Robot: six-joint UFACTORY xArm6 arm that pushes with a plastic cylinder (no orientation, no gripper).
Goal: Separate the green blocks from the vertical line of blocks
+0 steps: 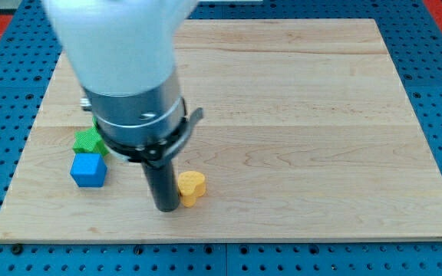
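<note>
My tip (166,207) rests on the wooden board near the view's bottom, left of centre. A yellow heart-shaped block (192,187) lies just to its right, touching or nearly touching the rod. A blue cube (89,170) sits to the tip's left, well apart from it. A green block (89,142) lies directly above the blue cube, touching it, partly hidden by the arm's body. A sliver of another green block (96,121) shows above that, mostly hidden behind the arm.
The wooden board (298,115) lies on a blue pegboard surface (436,46). The arm's large white and grey body (129,69) covers the board's upper left and may hide other blocks.
</note>
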